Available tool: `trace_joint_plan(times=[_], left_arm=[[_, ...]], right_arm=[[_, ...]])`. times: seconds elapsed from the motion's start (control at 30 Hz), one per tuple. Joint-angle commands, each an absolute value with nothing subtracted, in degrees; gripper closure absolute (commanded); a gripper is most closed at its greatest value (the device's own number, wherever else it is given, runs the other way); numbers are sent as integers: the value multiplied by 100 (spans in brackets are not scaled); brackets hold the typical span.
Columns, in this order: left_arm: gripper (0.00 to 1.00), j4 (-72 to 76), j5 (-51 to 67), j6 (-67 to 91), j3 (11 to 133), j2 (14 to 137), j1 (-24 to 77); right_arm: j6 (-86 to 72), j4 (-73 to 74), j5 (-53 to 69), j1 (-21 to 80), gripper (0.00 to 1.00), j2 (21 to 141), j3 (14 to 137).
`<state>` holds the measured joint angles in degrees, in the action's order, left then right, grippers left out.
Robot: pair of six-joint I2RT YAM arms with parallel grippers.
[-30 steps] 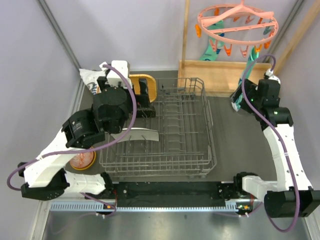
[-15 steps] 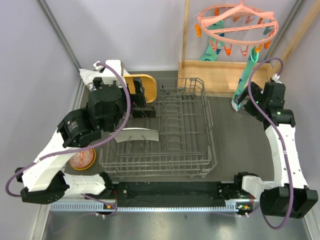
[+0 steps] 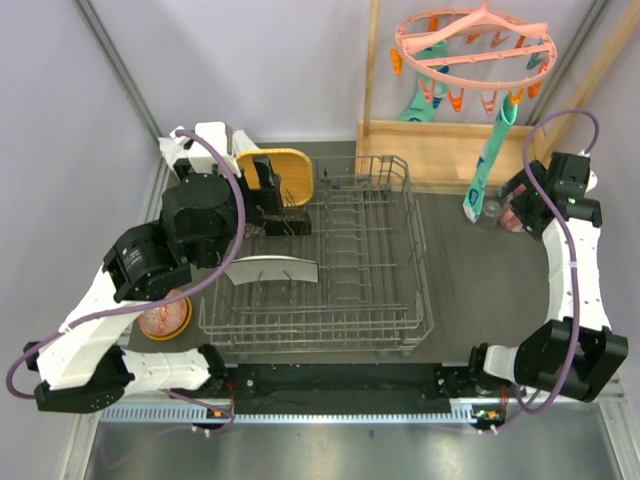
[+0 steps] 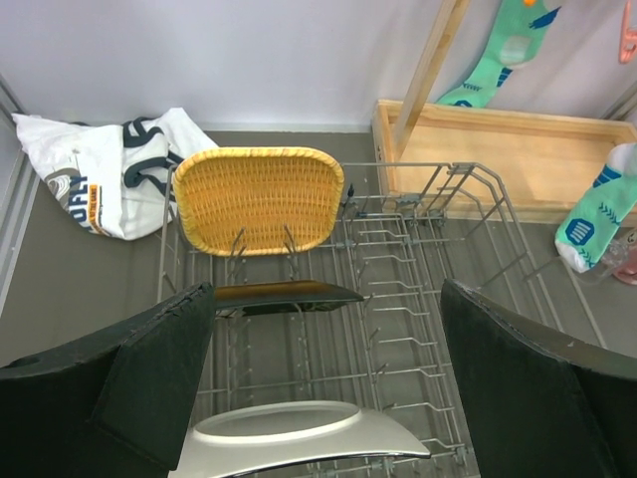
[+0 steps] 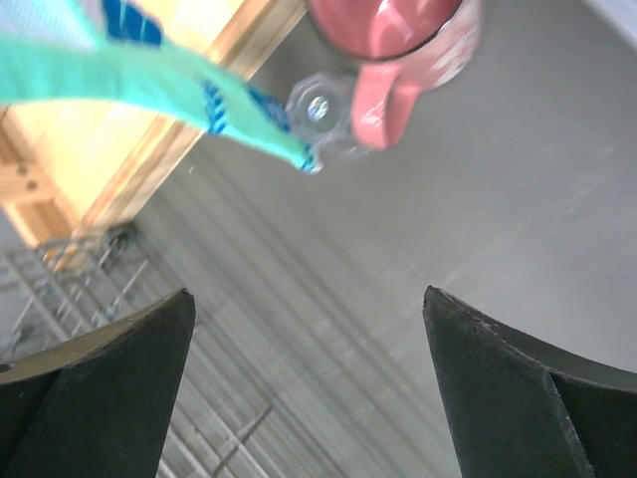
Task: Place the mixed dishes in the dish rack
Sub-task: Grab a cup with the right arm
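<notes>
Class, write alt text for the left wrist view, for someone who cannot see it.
A wire dish rack holds a yellow plate, a black plate and, nearest, a pale plate. The open left gripper frames the view.

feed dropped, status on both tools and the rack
Left tool open over dish rack. Right tool open, facing pink cup. Yellow plate, black plate, pale plate racked. Teal sock hangs by small glass.

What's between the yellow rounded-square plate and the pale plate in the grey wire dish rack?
A black square plate sits slotted between the yellow rounded-square plate and the pale plate. The left wrist view shows it best.
</notes>
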<state>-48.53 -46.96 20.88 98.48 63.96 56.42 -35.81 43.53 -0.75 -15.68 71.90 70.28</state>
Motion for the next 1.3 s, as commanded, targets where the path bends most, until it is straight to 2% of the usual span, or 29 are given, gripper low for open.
trace_joint_plan(times=[0.0,0.6,1.27], left_arm=[[1,-4659,-4790,2127,9599,6179,5625],[1,-4263,-4781,1881,8912,6091,5573],[1,-4140,-4474,1898,8736,5994,5274]], right_arm=[[-3621,4421,-650,-1687,5,7304,7400],[-3542,4158,-844,-1793,18,8472,7769],[-3867,3665,-1512,-1696,31,9641,7910]])
